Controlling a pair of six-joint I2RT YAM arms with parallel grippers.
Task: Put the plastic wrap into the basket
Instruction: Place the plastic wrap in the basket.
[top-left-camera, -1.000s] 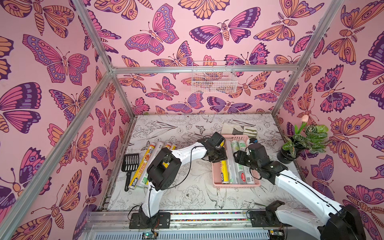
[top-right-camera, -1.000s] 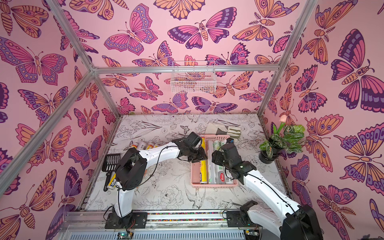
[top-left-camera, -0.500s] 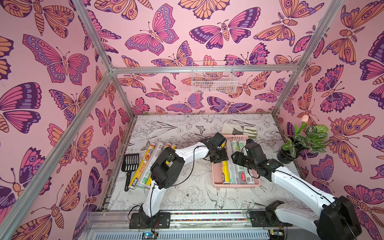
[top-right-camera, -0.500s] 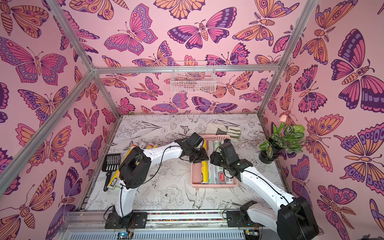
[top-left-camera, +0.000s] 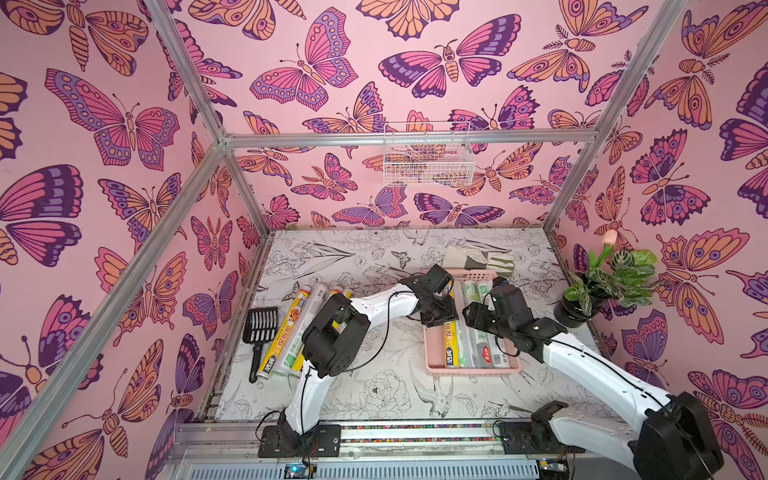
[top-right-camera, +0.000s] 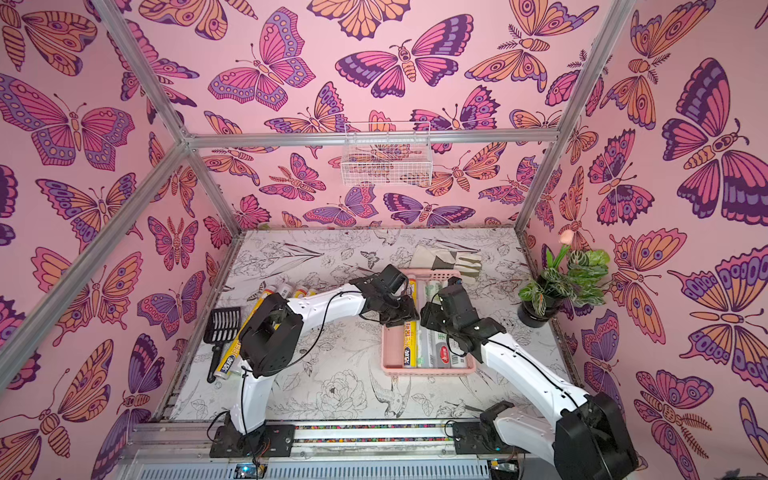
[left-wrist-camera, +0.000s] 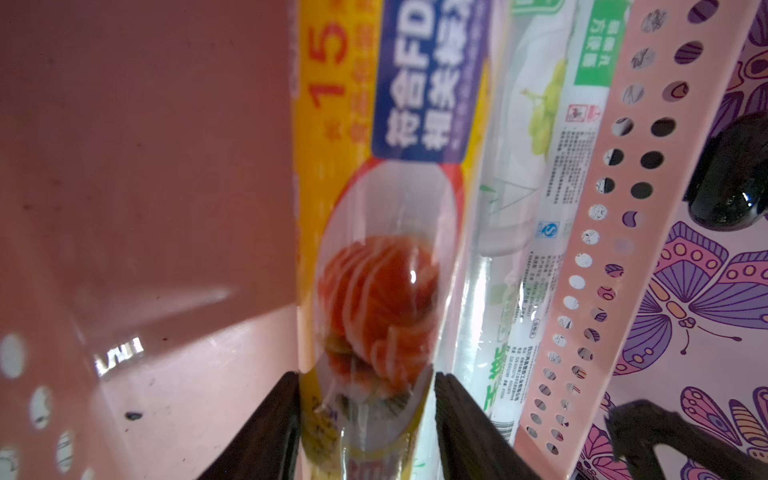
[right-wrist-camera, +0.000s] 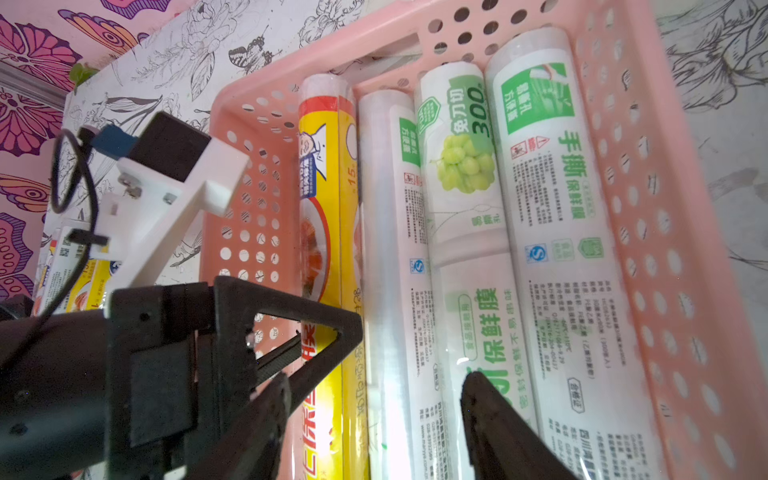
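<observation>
The pink basket (top-left-camera: 473, 370) (top-right-camera: 428, 370) holds one yellow roll of plastic wrap (top-left-camera: 451, 345) (left-wrist-camera: 374, 270) (right-wrist-camera: 328, 199) along its left wall and whitish green-printed rolls (top-left-camera: 484, 349) (right-wrist-camera: 465, 208) beside it. My left gripper (top-left-camera: 440, 320) (left-wrist-camera: 368, 415) reaches into the basket. Its jaws stand slightly parted on either side of the yellow roll, which lies on the basket floor. My right gripper (top-left-camera: 471, 316) (right-wrist-camera: 376, 399) hovers open just above the rolls, close beside the left one. More rolls (top-left-camera: 286, 332) (top-right-camera: 232, 353) lie on the table at the left.
A black slotted scoop (top-left-camera: 259, 328) lies left of the loose rolls. Grey gloves (top-left-camera: 478, 259) lie behind the pink basket. A potted plant (top-left-camera: 598, 286) stands at the right wall. A white wire basket (top-left-camera: 428, 160) hangs on the back wall.
The left jaws have eased apart from the yellow roll, which now rests in the basket. The right gripper has edged slightly toward the left gripper.
</observation>
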